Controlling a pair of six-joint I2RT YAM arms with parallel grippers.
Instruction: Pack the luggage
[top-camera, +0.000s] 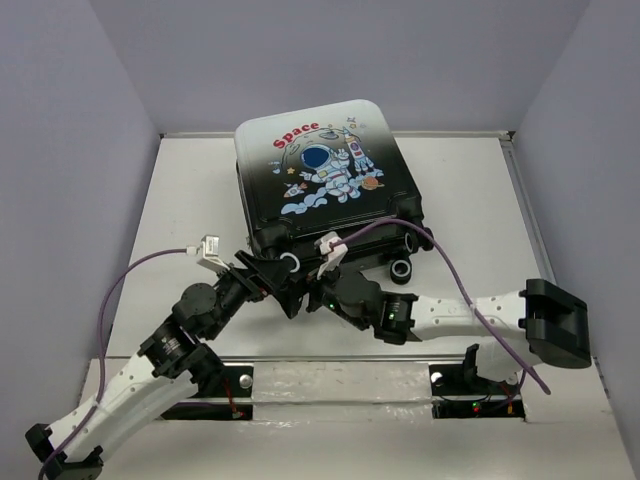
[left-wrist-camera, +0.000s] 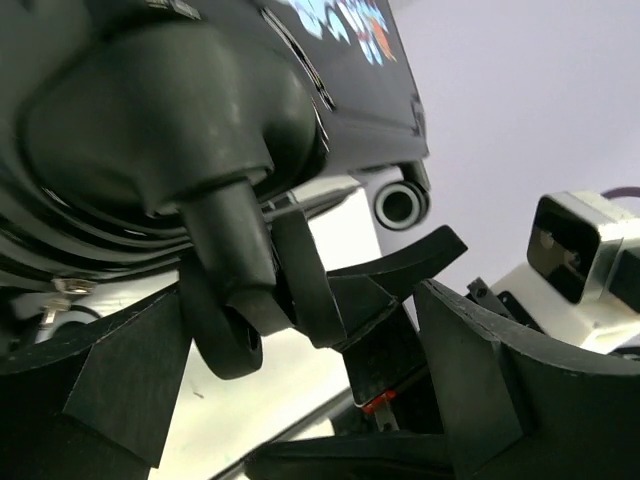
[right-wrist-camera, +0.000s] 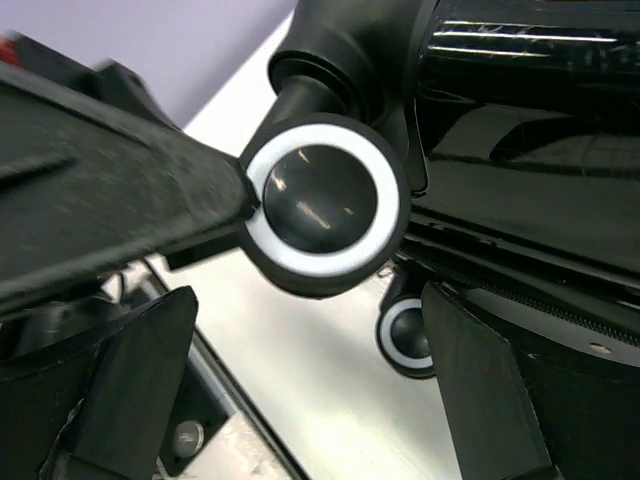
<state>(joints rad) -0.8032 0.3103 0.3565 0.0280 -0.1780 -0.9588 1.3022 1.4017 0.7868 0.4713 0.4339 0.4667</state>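
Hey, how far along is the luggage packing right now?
Done: the luggage looks shut, astronaut side up. In hand: the left pincer and right pincer, both open, sit at its wheels. Left: whether the zipper is fully closed isn't visible.

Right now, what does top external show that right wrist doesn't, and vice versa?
Only top external: the luggage lid with astronaut and red "Space", plus the left arm and right arm. Only right wrist: the zipper up close, and a white-ringed wheel just ahead of the open right tool. Both: the black shell and two wheels.
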